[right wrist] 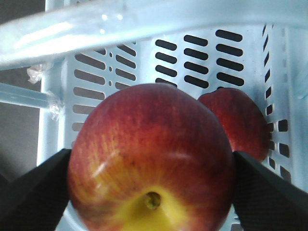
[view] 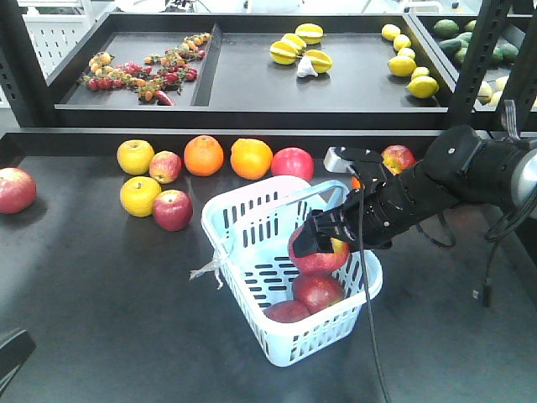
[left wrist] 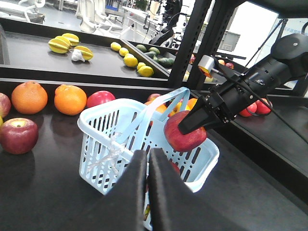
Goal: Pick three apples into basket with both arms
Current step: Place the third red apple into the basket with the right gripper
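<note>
two apples (view: pixel 306 300) half-hidden in basket (view: pixel 239 210)

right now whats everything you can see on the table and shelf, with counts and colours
pale blue slotted plastic basket: one, table centre
dark red apples in basket: two, on its bottom
dark red apple with yellow patch: one, held over the basket
loose red apples: five or so, on the table around the basket
yellow apples: two, left of basket
oranges: at least three, behind basket
small red and orange fruits: a scatter, left shelf tray
yellow ridged fruits: four, middle shelf tray
lemons: about six, right of that tray
green fruits: several, far right tray
left gripper: black, shut, empty, well left of basket
right gripper: black, shut on the apple
</note>
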